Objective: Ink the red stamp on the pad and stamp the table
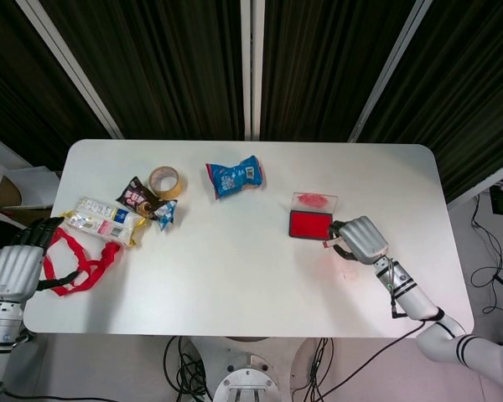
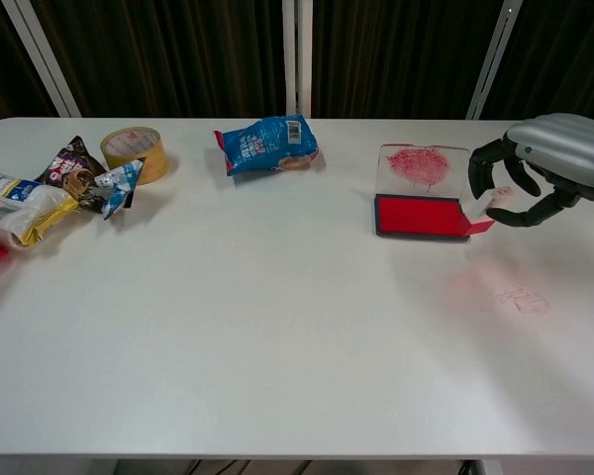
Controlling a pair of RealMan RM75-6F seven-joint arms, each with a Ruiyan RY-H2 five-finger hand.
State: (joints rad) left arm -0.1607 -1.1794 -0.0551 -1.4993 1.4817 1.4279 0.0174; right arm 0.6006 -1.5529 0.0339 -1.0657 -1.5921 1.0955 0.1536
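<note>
The red ink pad (image 1: 310,224) (image 2: 421,216) lies open right of the table's middle, its clear lid (image 2: 423,165) smeared red behind it. My right hand (image 1: 358,239) (image 2: 540,166) hovers at the pad's right edge and pinches the red stamp (image 2: 482,224) (image 1: 329,244), whose red face hangs just beside the pad's near right corner. A faint red stamp mark (image 2: 520,297) shows on the white table in front of the pad. My left hand (image 1: 18,263) rests open at the table's left edge, holding nothing.
At the left lie a red strap (image 1: 74,260), a white and yellow packet (image 1: 103,220) (image 2: 15,210), a dark snack bag (image 1: 137,197) (image 2: 71,168), a small blue sachet (image 2: 120,184) and a tape roll (image 1: 166,182) (image 2: 136,151). A blue snack bag (image 1: 235,176) (image 2: 268,143) sits behind centre.
</note>
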